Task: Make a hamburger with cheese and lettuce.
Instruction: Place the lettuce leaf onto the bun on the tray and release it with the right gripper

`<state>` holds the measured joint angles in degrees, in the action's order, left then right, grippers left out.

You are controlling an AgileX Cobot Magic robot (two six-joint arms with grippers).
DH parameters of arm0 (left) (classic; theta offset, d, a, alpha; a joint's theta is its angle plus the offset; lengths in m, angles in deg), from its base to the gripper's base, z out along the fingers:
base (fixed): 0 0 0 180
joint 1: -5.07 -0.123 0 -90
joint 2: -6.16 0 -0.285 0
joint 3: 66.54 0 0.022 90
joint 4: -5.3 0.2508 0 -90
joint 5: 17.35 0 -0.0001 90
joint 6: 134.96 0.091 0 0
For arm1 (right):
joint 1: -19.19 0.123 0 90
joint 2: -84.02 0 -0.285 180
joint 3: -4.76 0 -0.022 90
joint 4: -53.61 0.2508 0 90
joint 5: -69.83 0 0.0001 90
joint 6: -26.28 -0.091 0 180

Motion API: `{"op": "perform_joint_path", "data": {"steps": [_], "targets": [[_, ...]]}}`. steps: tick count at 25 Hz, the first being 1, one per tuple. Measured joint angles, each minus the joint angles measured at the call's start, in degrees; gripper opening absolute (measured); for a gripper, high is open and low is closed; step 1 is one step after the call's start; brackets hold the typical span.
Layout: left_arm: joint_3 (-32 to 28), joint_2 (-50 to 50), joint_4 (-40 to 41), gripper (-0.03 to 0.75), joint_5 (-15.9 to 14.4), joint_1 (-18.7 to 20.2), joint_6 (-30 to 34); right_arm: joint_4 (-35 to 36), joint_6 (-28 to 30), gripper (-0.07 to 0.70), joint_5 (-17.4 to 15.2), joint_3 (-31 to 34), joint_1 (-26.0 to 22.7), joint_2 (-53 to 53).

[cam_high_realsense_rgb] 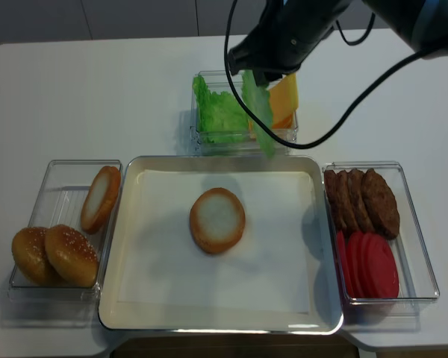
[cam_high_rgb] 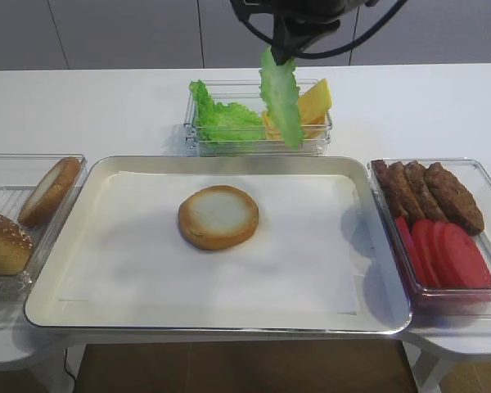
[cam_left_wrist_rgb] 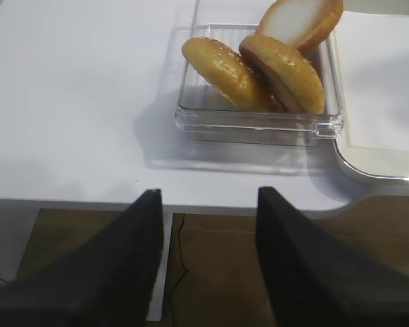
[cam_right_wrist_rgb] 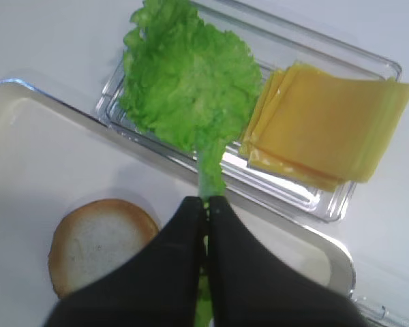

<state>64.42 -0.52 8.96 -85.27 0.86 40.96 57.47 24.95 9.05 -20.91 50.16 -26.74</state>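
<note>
At far left, bun tops (cam_high_realsense_rgb: 52, 253) lie in a clear box (cam_high_realsense_rgb: 30, 224), and the left gripper (cam_left_wrist_rgb: 208, 225) is held over the table edge — fingers spread, nothing between them. On the tray (cam_high_rgb: 106, 311) the bottom bun (cam_high_rgb: 218, 216) lies cut face up. Above the back bin (cam_high_rgb: 258, 139) a lettuce (cam_high_rgb: 280, 98) leaf hangs pinched in the closed right gripper (cam_right_wrist_rgb: 206, 204) — cheese (cam_right_wrist_rgb: 327, 122) is stacked just right of it. Patties (cam_high_realsense_rgb: 362, 198) and tomato (cam_high_realsense_rgb: 369, 265) are boxed at right.

A white surface (cam_high_rgb: 106, 106) spans the scene; pale grey cabinet panels (cam_high_rgb: 131, 33) stand behind it; brown wooden floor (cam_left_wrist_rgb: 211, 272) shows below its front edge.
</note>
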Motion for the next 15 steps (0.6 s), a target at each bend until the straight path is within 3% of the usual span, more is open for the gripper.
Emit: {"op": "perform_joint_path", "data": {"steps": [9,15], "targets": [[0.0,0.0,0.0,0.336,0.0,0.0,0.0,5.07,0.66,0.027,-8.07,0.0,0.0,0.23],[0.0,0.0,0.0,0.336,0.0,0.0,0.0,4.62,0.16,0.027,-9.19,0.0,4.2,0.23]]}}
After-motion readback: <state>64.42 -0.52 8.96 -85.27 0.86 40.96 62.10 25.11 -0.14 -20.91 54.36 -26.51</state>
